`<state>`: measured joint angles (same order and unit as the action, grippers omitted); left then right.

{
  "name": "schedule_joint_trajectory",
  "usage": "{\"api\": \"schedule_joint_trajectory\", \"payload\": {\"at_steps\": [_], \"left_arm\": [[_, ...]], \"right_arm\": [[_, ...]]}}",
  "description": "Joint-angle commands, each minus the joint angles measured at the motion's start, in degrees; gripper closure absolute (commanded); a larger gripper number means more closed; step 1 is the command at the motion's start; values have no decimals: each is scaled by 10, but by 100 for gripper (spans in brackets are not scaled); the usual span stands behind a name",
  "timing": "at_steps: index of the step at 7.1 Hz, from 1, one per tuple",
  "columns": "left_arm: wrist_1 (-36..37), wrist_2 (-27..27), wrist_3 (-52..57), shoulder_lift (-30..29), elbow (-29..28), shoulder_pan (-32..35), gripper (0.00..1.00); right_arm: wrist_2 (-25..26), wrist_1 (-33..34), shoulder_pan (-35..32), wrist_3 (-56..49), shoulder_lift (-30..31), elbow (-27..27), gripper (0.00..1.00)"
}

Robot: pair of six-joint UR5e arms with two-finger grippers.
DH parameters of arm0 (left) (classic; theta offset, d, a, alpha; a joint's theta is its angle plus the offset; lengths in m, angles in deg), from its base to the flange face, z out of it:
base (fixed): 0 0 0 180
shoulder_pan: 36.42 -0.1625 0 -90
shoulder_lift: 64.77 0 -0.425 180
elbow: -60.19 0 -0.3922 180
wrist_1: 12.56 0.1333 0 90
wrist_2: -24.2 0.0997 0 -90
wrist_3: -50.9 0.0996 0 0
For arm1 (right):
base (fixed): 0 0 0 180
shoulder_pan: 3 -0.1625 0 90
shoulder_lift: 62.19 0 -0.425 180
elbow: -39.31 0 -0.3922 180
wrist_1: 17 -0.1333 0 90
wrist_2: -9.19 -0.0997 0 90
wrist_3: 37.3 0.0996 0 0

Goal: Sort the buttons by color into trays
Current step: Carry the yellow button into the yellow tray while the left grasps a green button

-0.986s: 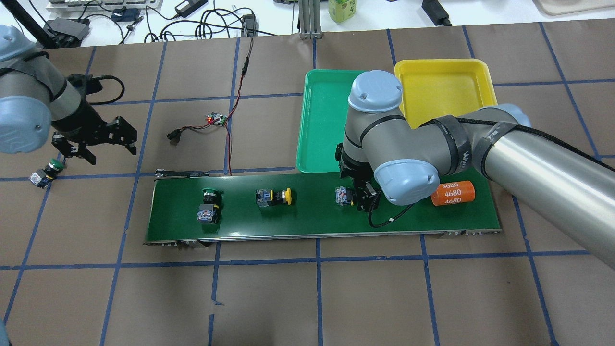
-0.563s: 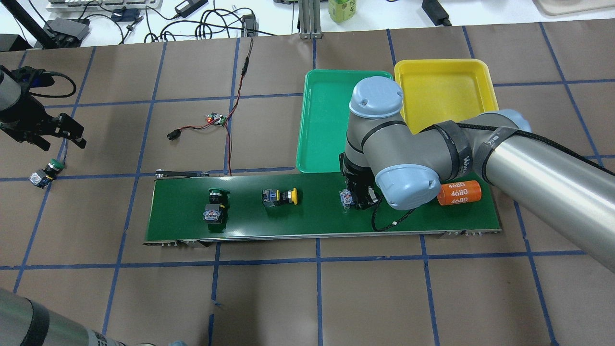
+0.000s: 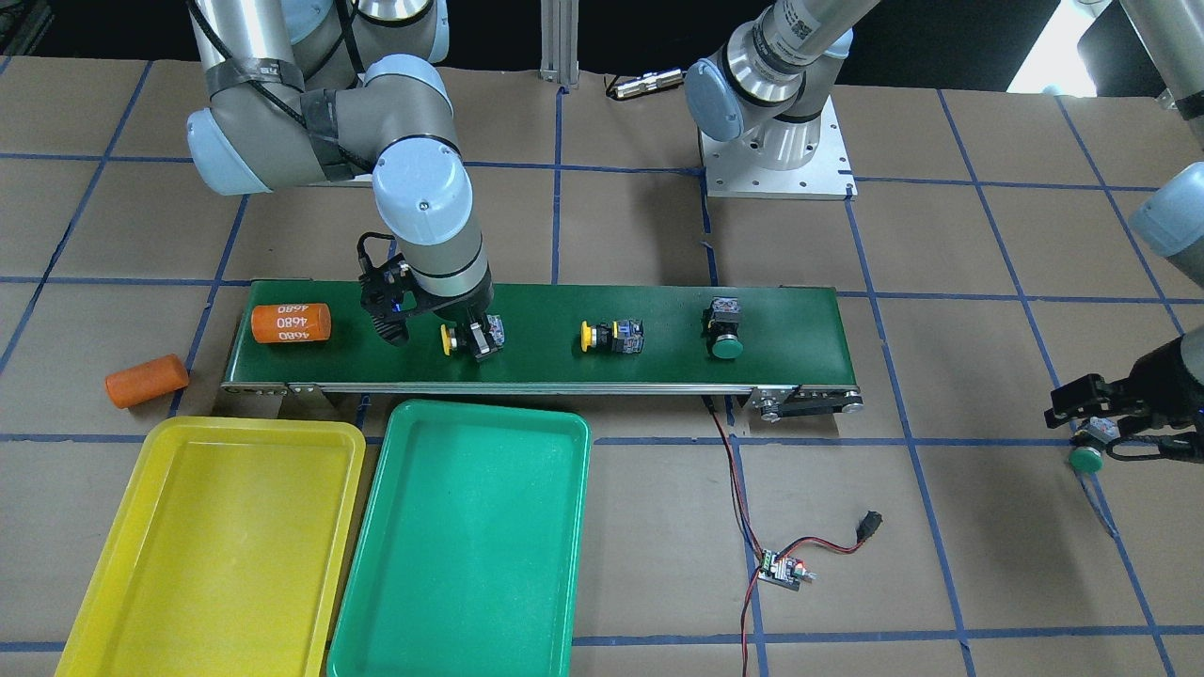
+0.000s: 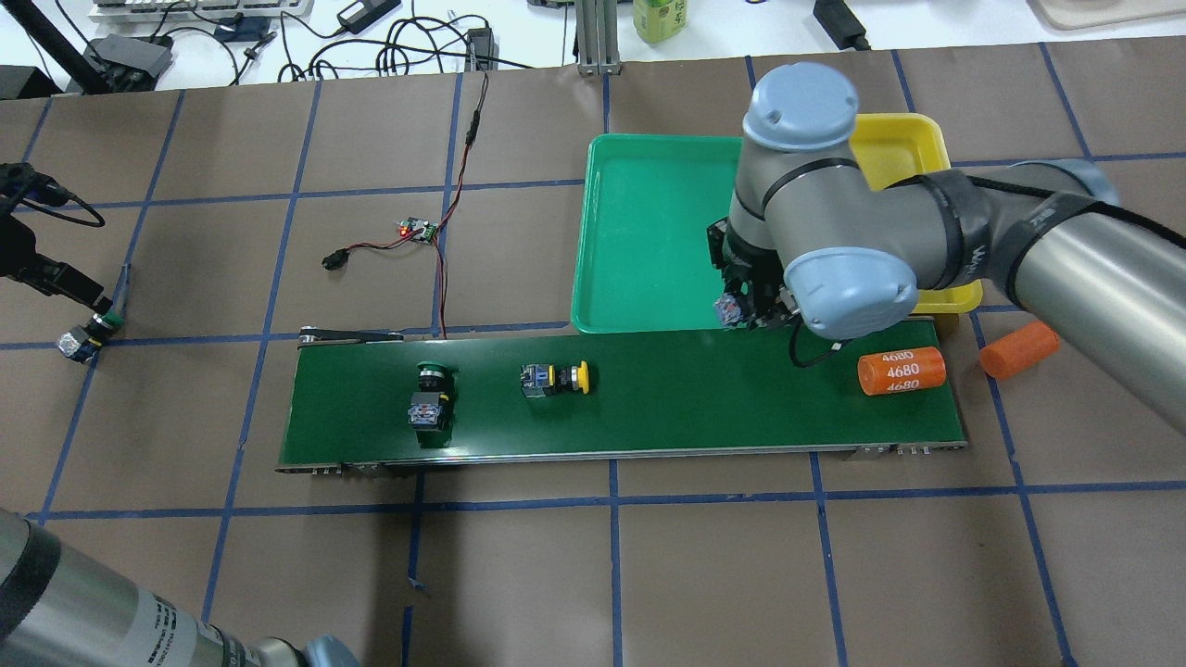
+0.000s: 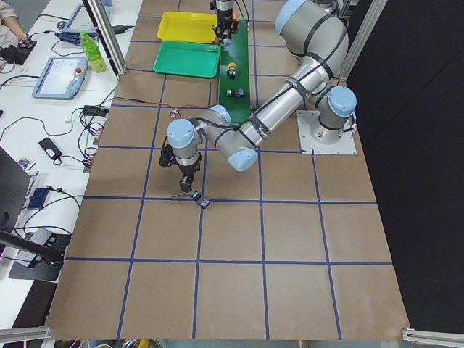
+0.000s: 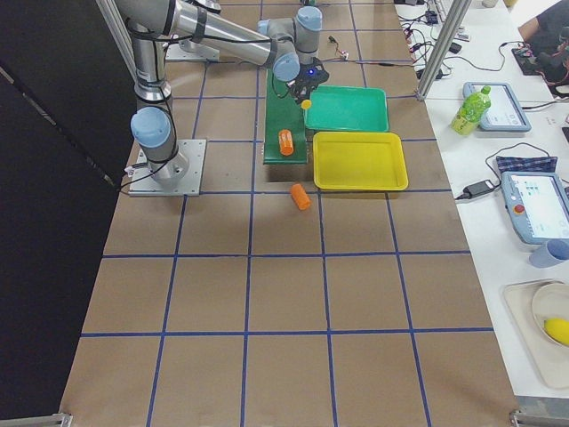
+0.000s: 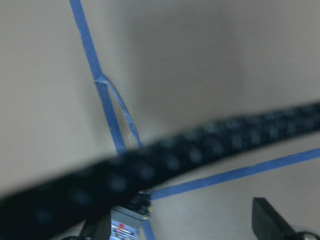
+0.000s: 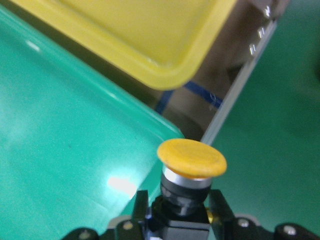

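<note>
- My right fingers (image 8: pixel 220 206) pinch the black body of a yellow-capped button (image 8: pixel 191 159), cap outward.
- A second ago it lay on the conveyor belt (image 4: pixel 704 408) — now it hangs lifted over the green tray (image 4: pixel 639 232) rim, the yellow tray (image 4: pixel 894 139) just beyond.
- My left fingers (image 7: pixel 267 220), spread, are coming down to straddle the green-capped button (image 3: pixel 1086 459) on the bench.
- I judge one yellow nearly sorted — two belt buttons wait.

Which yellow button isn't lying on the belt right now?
The yellow button clamped in the right gripper, held up by the green tray's corner. The other yellow button lies on its side on the conveyor belt.
</note>
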<state>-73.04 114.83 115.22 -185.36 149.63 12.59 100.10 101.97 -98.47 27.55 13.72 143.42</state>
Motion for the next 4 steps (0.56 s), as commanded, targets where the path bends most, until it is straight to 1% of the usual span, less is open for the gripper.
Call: {"api": "schedule_joint_trajectory", "payload": {"at_steps": [1,2,3,4], "left_arm": [[29,0,107,-23,13,-20,0],[45,0,135,-33,22,-21,0],[67,1,148,-41,25,-21,0],[70,1,152,-43,25,-21,24]], "right_arm": [[1,9,124,-130,-61,-88,100],[8,15,128,-170,-89,-105,100],[8,20,136,-195,-107,-110,100],[8,54,151,-198,-116,-110,54]]}}
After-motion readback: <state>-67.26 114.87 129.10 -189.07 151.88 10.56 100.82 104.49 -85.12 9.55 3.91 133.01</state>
